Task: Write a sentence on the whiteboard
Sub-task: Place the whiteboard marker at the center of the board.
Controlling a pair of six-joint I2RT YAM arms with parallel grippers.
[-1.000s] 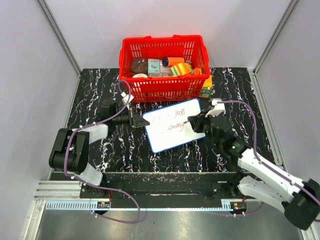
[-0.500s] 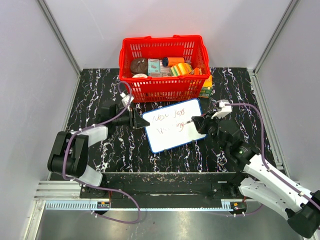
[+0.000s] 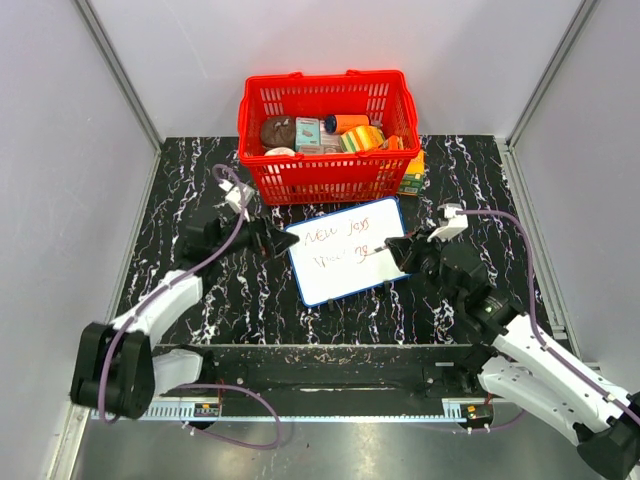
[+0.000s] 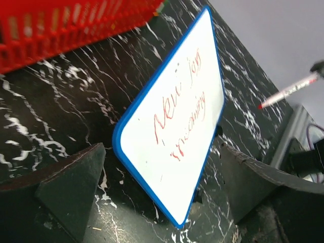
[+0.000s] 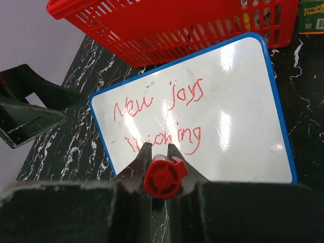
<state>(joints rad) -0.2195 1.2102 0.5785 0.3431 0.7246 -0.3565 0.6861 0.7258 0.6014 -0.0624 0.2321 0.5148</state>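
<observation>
Since a second ago the left gripper [image 3: 268, 240] has let its jaws spring wide and its elbow has swung out toward the near-left corner, while the right gripper [image 3: 402, 252] has drifted a little to the right, uncovering the second line of writing. That left gripper now stands with its two dark fingers [image 4: 71, 185] spread far apart; in its wrist view the left end of the whiteboard [image 3: 335, 285] lies between them, close but touching neither. The right gripper is clamped on a marker [image 3: 380, 250], whose red butt end [image 5: 163, 175] sits pinched between the fingers in the right wrist view. The marker points left over the right part of the board, and in the left wrist view its red tip [image 4: 261, 106] shows lifted clear of the white surface. The whiteboard lies flat on the black marbled table [image 3: 190, 190] at mid-table, turned slightly so its right end sits farther back, between the two grippers and just in front of a red basket [image 3: 325, 182]. The sentence [image 5: 162, 124] runs in red strokes across two short lines on the upper half of the board; the top line reads roughly "New joys", the lower word is harder to make out. The basket holds assorted small packages, and a green box [image 3: 412, 178] stands just beside its right front corner.
</observation>
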